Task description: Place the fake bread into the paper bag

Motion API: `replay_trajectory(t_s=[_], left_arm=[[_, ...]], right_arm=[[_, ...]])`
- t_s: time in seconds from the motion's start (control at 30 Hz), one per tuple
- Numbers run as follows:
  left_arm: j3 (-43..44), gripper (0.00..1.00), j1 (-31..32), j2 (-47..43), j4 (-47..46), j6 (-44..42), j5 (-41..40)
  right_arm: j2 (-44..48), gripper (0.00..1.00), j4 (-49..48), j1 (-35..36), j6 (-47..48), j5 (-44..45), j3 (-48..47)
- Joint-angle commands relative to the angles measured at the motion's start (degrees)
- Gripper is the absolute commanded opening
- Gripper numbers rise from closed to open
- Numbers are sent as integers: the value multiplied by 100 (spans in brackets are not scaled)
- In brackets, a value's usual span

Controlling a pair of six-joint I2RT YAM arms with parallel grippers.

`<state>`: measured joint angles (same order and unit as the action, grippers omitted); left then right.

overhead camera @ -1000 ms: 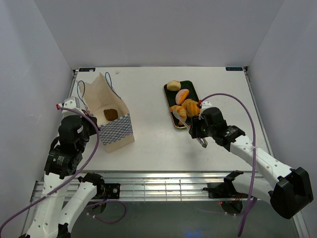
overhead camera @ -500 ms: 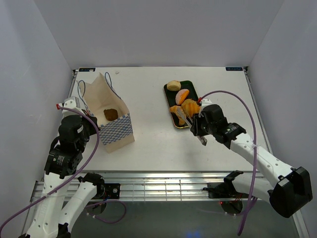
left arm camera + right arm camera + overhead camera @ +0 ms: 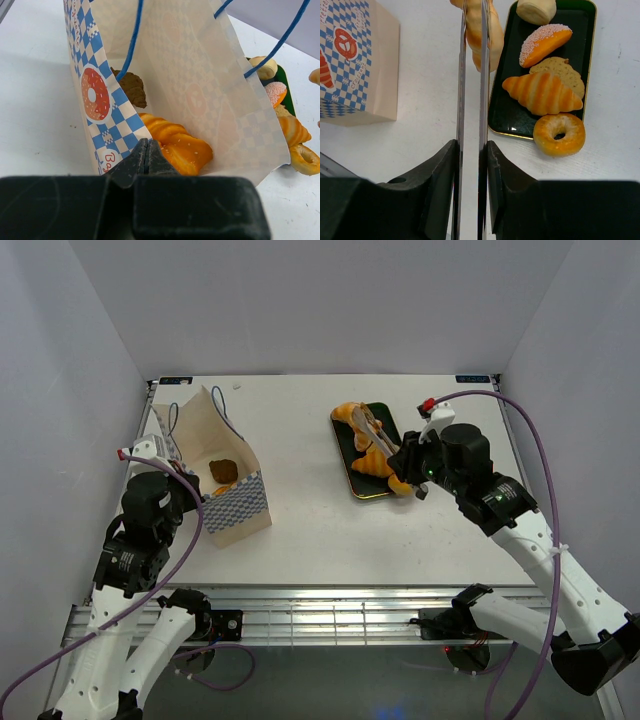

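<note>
The paper bag [image 3: 235,505] stands open at the left. Inside it lie a brown piece [image 3: 131,87] and an orange twisted piece [image 3: 175,145]. My left gripper [image 3: 146,150] is shut on the bag's near rim. My right gripper [image 3: 471,145] is shut on metal tongs [image 3: 482,75], whose blades pinch a long golden loaf [image 3: 492,30] over the tray's left edge. In the top view, the loaf [image 3: 350,414] hangs above the tray's far left corner. More fake bread lies on the dark tray [image 3: 505,112]: a bun [image 3: 536,9], a sugared wedge [image 3: 542,42] and a croissant [image 3: 542,92].
A ring doughnut [image 3: 559,134] lies half off the tray's near right corner, on the white table [image 3: 300,530]. A pale slice [image 3: 565,70] sits behind the croissant. White walls close in the table at left, right and back.
The tongs have closed on the long loaf. The right arm has risen and swung toward the tray's far end, carrying the loaf. The left arm and the bag have stayed put.
</note>
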<state>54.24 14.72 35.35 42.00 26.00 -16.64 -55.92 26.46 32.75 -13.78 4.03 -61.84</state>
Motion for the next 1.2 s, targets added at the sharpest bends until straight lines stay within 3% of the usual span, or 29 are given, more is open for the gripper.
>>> replay_trajectory(t_s=[0.0,0.43,0.8,1.1,1.17], left_arm=[[-98,0,-22,24,89,28,73],[-107,0,-22,-2,54,54,161],[-19,0,-22,42,72,28,179],[17,0,-22,42,80,10,197],[-1,0,-22,42,72,28,197]], right_arm=[[72,19,-447,3,-28,-393,-214],[-190,23,-2241,178,-142,-3636,-724],[-1359,24,-3032,1285,-151,-3515,-1593],[-2063,24,-3279,1594,-204,-3199,-2015],[-2186,29,-3200,1594,-195,-3163,-2077]])
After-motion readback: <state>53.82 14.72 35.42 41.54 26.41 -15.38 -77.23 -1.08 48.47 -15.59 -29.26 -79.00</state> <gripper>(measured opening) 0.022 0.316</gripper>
